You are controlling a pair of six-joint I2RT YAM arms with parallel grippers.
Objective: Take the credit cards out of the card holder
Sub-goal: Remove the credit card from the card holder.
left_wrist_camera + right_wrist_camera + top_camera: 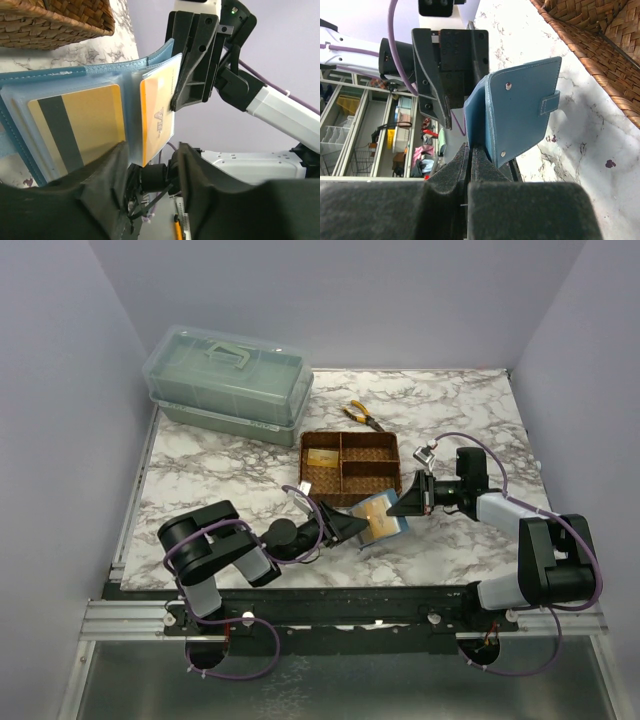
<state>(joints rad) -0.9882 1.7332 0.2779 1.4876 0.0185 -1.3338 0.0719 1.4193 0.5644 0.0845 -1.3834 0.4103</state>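
Right now the card holder (pixel 65 76) stands open like a book between my two grippers, just in front of the woven tray (pixel 350 465) and above the marble table (pixel 210 475). I cannot tell whether its lower edge touches the marble. Two credit cards sit in its clear sleeves. A gold card (pixel 85 125) with a dark stripe fills the left leaf, and an orange card (pixel 156 117) is in the right leaf.

My right gripper (pixel 471 160) has its jaws pressed fully together on the outer edge of that right leaf. From my left wrist I see the black finger clamped flat against the sleeve beside the orange card. From my right wrist I see the teal outside of the holder, with its snap tab pointing toward the tray.

My left gripper (pixel 151 150) is partly parted. Its fingers (pixel 107 190) stand apart below the holder's fold, with the gap between them wider than the fold. I cannot tell whether either pad touches it.

Farther out, another yellowish card (pixel 321 457) lies in a left compartment of the tray. The pliers (pixel 362 417) lie behind the tray, and a lidded green box (pixel 228 380) stands at the far left corner.
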